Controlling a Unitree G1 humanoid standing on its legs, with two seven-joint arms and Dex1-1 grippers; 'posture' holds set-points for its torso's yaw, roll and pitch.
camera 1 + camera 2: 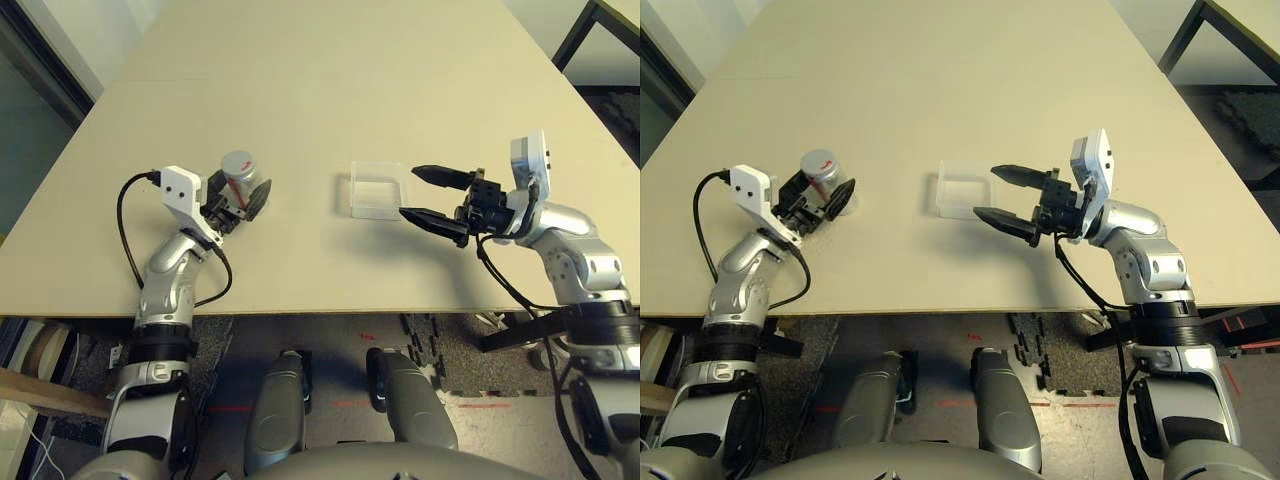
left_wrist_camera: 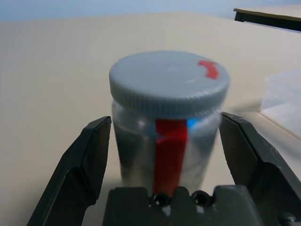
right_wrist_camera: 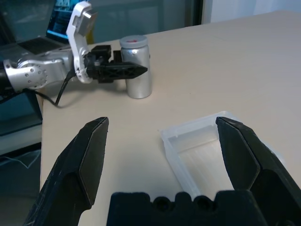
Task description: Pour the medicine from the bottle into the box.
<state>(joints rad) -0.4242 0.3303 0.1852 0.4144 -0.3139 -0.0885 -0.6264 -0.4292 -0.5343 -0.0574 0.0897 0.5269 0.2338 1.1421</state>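
Observation:
The bottle (image 1: 240,172) stands upright on the table's left side, silver-grey with a red stripe and a grey cap with a red mark on its mouth. My left gripper (image 1: 240,192) is open, one finger on each side of the bottle (image 2: 169,122), with a small gap on both sides. The box (image 1: 378,190), clear and shallow, lies near the table's middle. My right gripper (image 1: 409,191) hovers open just right of the box (image 3: 211,146), fingertips at its near edge, holding nothing. The medicine is hidden.
The beige table (image 1: 330,80) stretches bare behind the bottle and box. Its front edge (image 1: 300,312) runs close below both grippers. A dark table frame (image 1: 590,30) stands off the far right corner.

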